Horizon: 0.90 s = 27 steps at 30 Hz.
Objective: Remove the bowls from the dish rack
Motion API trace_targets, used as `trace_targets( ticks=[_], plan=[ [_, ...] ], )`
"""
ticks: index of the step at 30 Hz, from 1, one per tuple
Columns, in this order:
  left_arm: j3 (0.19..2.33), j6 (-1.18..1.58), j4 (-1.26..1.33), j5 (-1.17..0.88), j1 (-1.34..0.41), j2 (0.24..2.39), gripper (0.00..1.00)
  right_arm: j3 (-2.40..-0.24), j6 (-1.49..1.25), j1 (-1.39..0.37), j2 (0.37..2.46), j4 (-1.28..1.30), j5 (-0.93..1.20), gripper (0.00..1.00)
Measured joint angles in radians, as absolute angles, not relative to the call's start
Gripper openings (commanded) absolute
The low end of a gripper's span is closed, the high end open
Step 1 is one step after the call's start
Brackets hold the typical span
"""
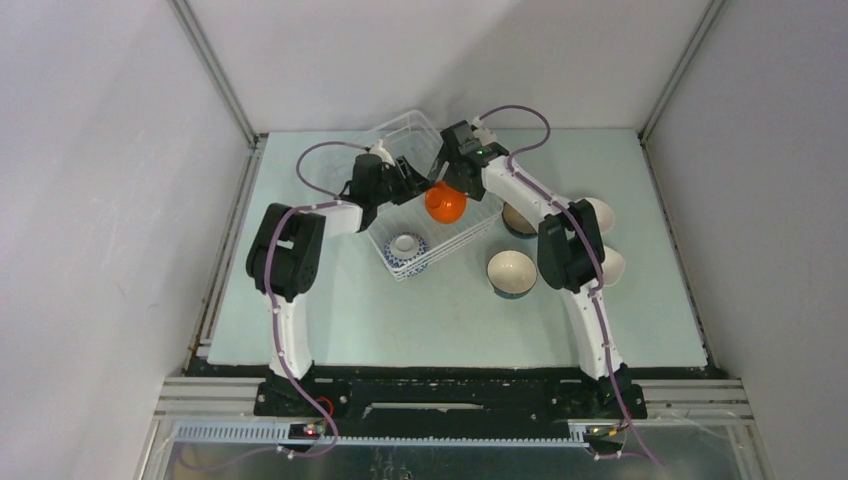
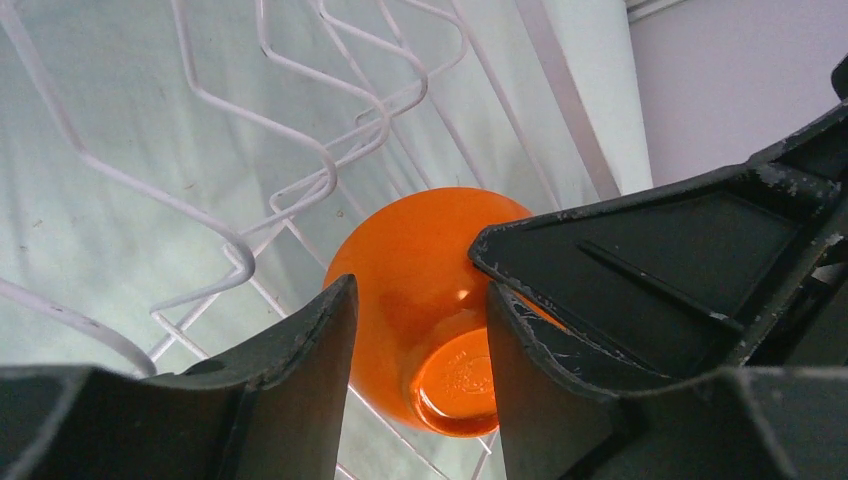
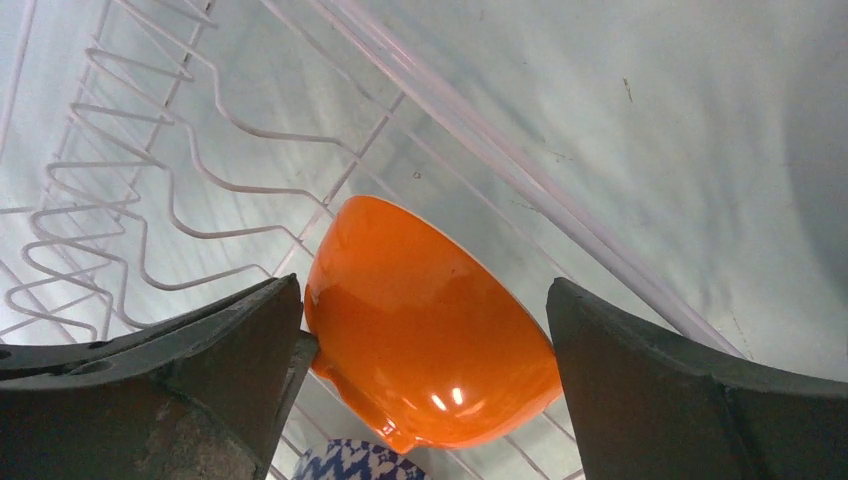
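Observation:
An orange bowl [image 1: 445, 203] leans bottom-up inside the white wire dish rack [image 1: 412, 122], with a blue-and-white bowl [image 1: 406, 246] in the rack's near end. My left gripper [image 1: 410, 187] is half shut just left of the orange bowl; in the left wrist view its jaws [image 2: 415, 275] frame the bowl's foot [image 2: 455, 385] among the rack tines [image 2: 300, 140]. My right gripper [image 1: 441, 178] is open above the bowl. In the right wrist view its wide jaws [image 3: 425, 290] straddle the orange bowl [image 3: 430, 330], the left jaw by the foot. The blue-and-white bowl [image 3: 355, 462] shows below.
Several bowls stand on the table right of the rack: a teal-and-white one [image 1: 511, 272], a dark one [image 1: 517, 219], a white one [image 1: 601, 212] and another [image 1: 612, 266] partly behind the right arm. White walls enclose the table.

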<state>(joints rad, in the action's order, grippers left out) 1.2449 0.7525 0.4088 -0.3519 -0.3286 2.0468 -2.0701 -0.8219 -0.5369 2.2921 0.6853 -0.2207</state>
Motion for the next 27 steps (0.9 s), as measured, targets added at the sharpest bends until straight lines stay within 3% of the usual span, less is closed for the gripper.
trace_targets(
  ticks=[5, 17, 22, 27],
  plan=[
    [1.229, 0.753, 0.432, -0.36, -0.326, 2.046, 0.54, -2.043, -0.814, -0.537, 2.287, 0.663, -0.214, 0.87],
    [1.169, 0.741, 0.413, -0.373, -0.285, 2.021, 0.54, -1.667, -0.814, -0.503, 2.058, 0.324, -0.018, 0.38],
    [1.168, 0.74, 0.386, -0.398, -0.295, 2.02, 0.54, -1.663, -0.811, -0.523, 2.06, 0.286, 0.103, 0.32],
    [1.168, 0.74, 0.348, -0.412, -0.307, 2.02, 0.54, -1.663, -0.786, -0.538, 2.078, 0.288, 0.186, 0.36]
  ],
)
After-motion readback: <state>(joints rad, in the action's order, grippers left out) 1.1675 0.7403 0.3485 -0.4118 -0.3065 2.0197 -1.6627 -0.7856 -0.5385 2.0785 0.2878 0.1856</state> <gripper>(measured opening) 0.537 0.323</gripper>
